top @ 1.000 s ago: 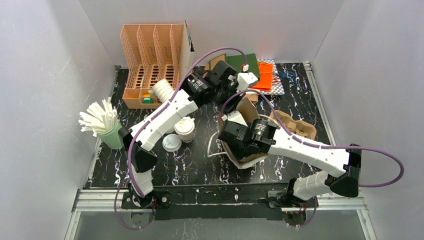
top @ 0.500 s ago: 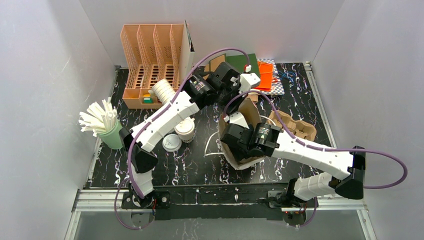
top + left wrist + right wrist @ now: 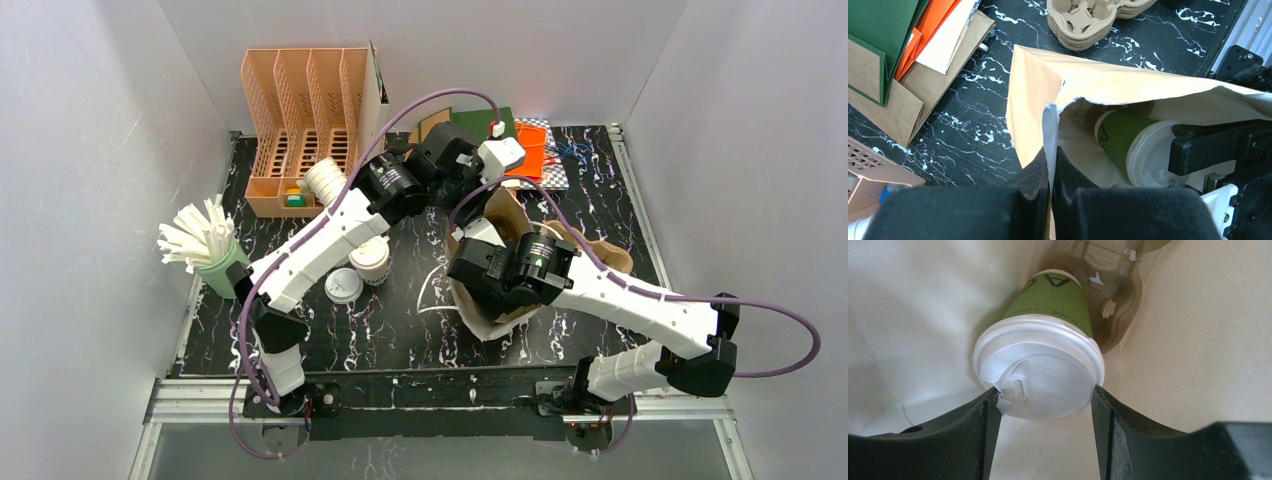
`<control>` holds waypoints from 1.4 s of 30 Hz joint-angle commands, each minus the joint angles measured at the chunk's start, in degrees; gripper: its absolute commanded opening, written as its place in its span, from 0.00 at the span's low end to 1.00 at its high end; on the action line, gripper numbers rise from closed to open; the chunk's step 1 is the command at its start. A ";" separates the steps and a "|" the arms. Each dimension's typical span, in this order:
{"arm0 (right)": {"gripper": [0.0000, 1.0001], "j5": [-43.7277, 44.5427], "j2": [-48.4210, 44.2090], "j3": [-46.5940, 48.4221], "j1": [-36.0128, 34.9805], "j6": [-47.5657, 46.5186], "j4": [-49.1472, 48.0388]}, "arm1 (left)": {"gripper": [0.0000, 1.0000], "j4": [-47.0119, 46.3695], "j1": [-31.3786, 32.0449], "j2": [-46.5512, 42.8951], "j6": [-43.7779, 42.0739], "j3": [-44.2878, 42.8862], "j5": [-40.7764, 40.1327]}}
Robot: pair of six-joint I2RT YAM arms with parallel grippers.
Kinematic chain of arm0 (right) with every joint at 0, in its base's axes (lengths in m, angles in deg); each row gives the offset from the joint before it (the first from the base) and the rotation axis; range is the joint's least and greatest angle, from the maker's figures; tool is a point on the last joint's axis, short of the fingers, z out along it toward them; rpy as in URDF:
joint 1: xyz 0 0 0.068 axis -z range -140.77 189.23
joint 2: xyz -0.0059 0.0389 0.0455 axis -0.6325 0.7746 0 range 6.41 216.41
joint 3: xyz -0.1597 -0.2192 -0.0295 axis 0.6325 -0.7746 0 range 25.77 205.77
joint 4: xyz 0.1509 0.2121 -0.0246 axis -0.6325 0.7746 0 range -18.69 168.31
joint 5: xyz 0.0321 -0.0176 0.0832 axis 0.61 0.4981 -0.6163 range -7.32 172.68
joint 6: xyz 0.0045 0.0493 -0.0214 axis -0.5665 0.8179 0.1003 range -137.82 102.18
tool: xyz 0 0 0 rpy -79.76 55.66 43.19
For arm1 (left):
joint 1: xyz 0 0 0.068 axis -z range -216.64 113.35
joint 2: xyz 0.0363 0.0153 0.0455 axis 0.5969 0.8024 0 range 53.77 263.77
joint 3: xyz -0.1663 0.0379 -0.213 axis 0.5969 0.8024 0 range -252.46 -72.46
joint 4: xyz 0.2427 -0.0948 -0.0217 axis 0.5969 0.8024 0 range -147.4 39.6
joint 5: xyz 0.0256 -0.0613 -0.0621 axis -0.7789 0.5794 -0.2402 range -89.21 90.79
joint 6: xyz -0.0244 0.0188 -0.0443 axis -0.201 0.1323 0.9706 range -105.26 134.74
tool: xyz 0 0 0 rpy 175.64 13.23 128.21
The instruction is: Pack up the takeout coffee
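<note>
A green-walled takeout coffee (image 3: 1058, 295) with a white sip lid (image 3: 1040, 365) hangs inside a brown paper bag (image 3: 1033, 90), above a cardboard carrier (image 3: 1108, 285) at the bag's bottom. My right gripper (image 3: 1044, 391) is shut on this cup, its fingers pressing both sides of the lid. My left gripper (image 3: 1050, 152) is shut on the bag's torn rim and holds the mouth open. The top view shows the bag (image 3: 500, 215) at table centre with the right wrist reaching into it. A second lidded cup (image 3: 371, 255) stands on the table to the left.
A loose white lid (image 3: 343, 285) lies by the second cup. A stack of lidless cups (image 3: 322, 180) leans by the peach organizer (image 3: 300, 120). Straws fill a green holder (image 3: 215, 255). Pulp cup carriers (image 3: 600, 250) sit right of the bag, folded bags (image 3: 520, 140) behind.
My right wrist has risen slightly inside the bag with the green cup. My left gripper has drawn the bag's rim slightly back and right, and the bag shifted with it.
</note>
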 commanded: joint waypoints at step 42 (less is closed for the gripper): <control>0.07 -1.44 11.40 12.12 7.00 -12.13 -15.24 | 0.00 13.85 5.97 -13.11 -6.72 11.96 -4.63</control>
